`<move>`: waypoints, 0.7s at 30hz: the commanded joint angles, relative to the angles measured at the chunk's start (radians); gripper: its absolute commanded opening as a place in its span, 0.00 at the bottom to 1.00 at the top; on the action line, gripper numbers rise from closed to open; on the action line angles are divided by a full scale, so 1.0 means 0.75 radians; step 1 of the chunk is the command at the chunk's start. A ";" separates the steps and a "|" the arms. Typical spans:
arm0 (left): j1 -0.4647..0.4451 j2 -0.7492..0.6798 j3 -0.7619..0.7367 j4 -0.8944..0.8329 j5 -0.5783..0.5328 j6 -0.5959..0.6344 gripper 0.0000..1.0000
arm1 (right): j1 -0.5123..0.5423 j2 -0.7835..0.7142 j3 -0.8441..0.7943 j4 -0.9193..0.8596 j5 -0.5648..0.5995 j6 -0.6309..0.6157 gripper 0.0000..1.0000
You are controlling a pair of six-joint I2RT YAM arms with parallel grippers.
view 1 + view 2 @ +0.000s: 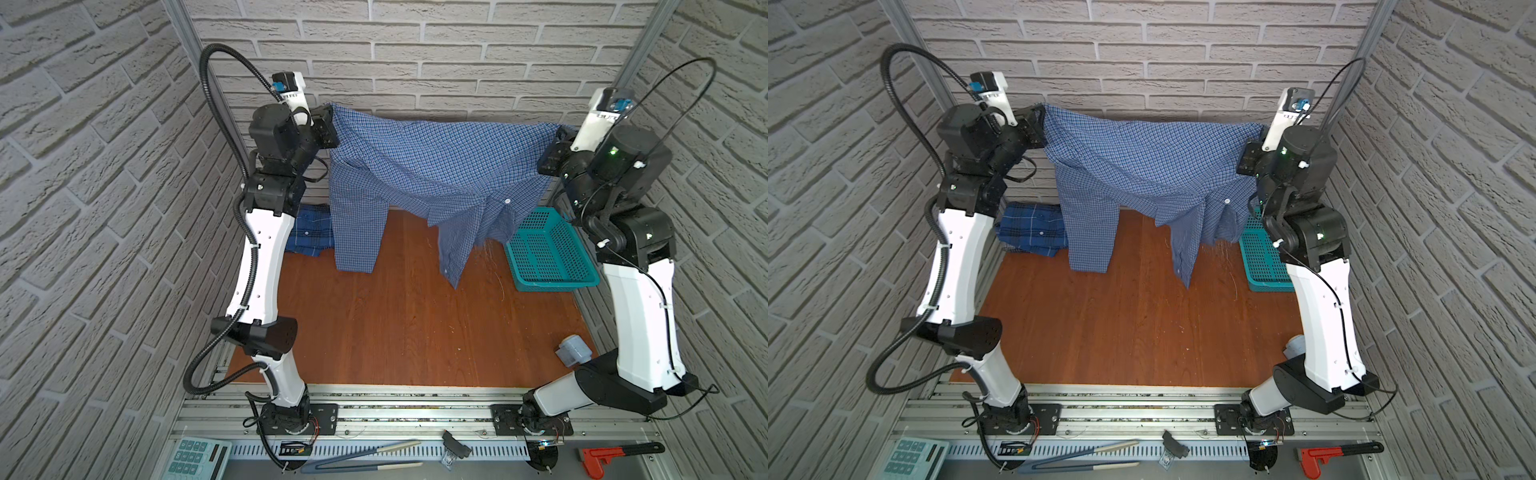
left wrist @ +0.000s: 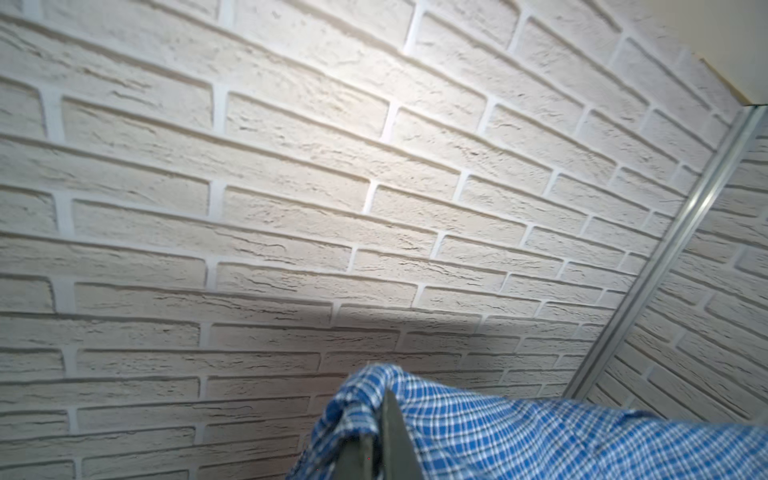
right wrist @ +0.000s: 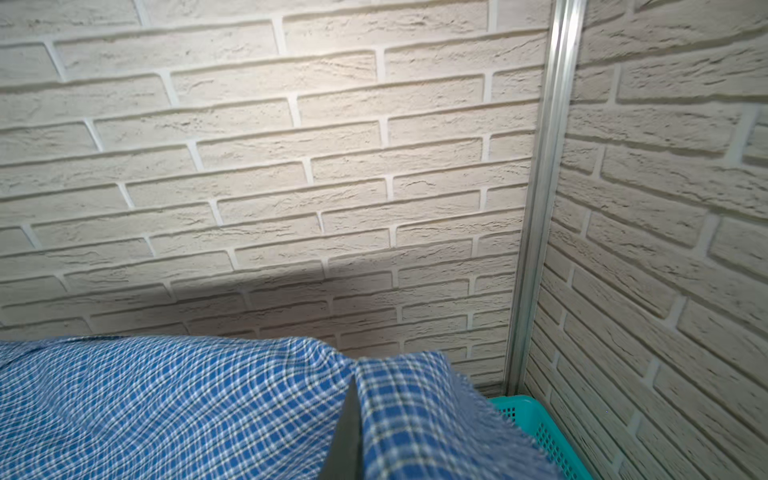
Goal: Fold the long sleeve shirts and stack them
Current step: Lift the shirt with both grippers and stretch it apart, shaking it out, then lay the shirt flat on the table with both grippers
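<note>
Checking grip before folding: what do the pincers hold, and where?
The light blue checked shirt: left pincer and right pincer each clamp an upper corner.

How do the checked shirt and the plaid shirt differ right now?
The checked shirt hangs between the left gripper and right gripper; the plaid shirt lies on the table. The checked shirt is spread out, sleeves dangling; the plaid shirt is folded. Both are blue with white buttons.

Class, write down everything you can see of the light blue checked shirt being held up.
The light blue shirt is fine-checked woven cloth, button-up, with one white button showing. It hangs spread in the air, pinched at its upper corners by the shut left gripper and right gripper. A sleeve and a front edge dangle; whether they touch the wooden table is unclear.
</note>
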 commanded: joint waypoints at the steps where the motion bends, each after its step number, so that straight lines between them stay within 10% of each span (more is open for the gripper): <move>1: 0.010 -0.326 -0.431 0.265 0.031 0.050 0.00 | -0.002 -0.221 -0.219 0.074 -0.185 0.074 0.06; 7: 0.058 -0.753 -1.347 0.496 -0.165 0.037 0.00 | 0.000 -0.564 -1.127 0.326 -0.543 0.223 0.06; 10: 0.073 -0.716 -1.628 0.577 -0.156 -0.007 0.00 | -0.002 -0.490 -1.499 0.539 -0.374 0.260 0.06; 17: 0.099 -0.449 -1.726 0.379 -0.288 -0.089 0.00 | -0.029 0.259 -1.102 0.312 -0.261 0.190 0.08; 21: 0.104 -0.485 -1.778 0.332 -0.347 -0.108 0.00 | -0.021 0.213 -1.136 0.258 -0.341 0.167 0.33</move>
